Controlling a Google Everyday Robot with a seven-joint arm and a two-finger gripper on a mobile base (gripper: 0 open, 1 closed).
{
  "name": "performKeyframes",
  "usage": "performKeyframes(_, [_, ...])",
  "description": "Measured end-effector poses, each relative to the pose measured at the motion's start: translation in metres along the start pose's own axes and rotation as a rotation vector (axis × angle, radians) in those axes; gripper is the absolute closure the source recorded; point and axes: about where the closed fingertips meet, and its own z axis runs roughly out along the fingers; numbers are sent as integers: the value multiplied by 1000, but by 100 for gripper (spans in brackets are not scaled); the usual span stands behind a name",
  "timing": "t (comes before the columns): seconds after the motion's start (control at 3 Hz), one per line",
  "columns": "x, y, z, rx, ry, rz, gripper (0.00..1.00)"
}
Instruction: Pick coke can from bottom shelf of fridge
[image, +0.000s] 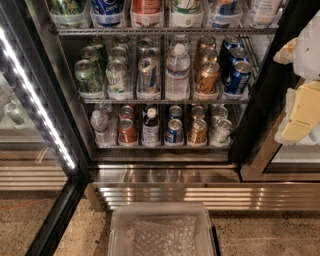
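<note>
The fridge (260, 107) stands in front of me with its door swung open. On the bottom shelf (160, 146) a red coke can (127, 131) stands at the front of the second lane from the left, with another red can (126, 111) behind it. A small clear bottle (99, 125) is on its left and a dark bottle (150, 127) on its right. Blue (174, 130), gold (198, 131) and silver (222, 130) cans fill the lanes further right. My gripper (292, 85) hangs at the right edge of the view, outside the fridge and well right of and above the coke can. Its yellowish fingers (302, 115) stand apart and hold nothing.
The open glass door with a white LED strip (35, 95) angles along the left. The middle shelf holds green cans (87, 75), a water bottle (178, 72), gold and blue cans. A ribbed steel base (200, 195) runs below. A white bin (117, 227) lined with bubble wrap sits on the floor in front.
</note>
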Motion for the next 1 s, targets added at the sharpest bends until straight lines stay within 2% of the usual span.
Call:
performKeyframes(0.33, [0, 0, 0, 0, 0, 0, 0])
performKeyframes(0.67, [0, 0, 7, -10, -31, 13, 0])
performKeyframes(1.0, [-1, 6, 52, -72, -126, 94, 0])
